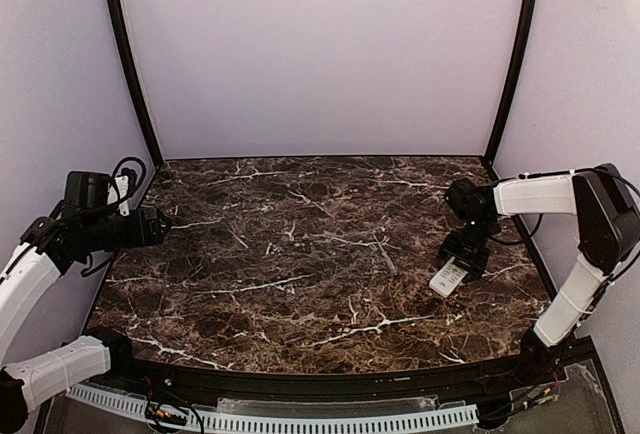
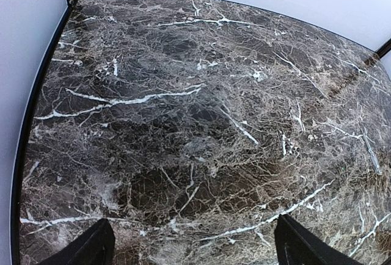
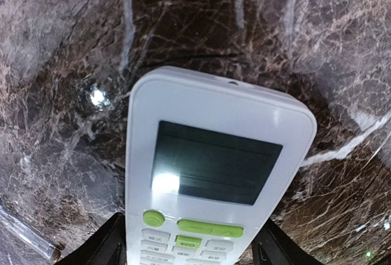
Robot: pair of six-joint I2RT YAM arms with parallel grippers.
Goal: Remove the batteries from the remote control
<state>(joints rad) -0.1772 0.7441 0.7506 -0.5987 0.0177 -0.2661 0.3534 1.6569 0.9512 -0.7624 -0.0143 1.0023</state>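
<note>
The right end effector (image 1: 463, 257) is closing on the sides of the remote control (image 3: 214, 173), screen side facing the wrist camera, near the right edge of the bench (image 1: 300, 284). Whether the remote touches the bench is unclear. The left end effector (image 1: 160, 224) hangs at the left edge, jaws spread wide.

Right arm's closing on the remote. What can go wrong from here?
1. The right gripper is closing on only the middle of the remote control. The display end sticks out free, so it may pivot or slip once pried.
2. Only the front face shows. The battery cover is out of sight, and the grip might pin it.
3. The left gripper is open and far off on the other side, a long reach to help.
</note>
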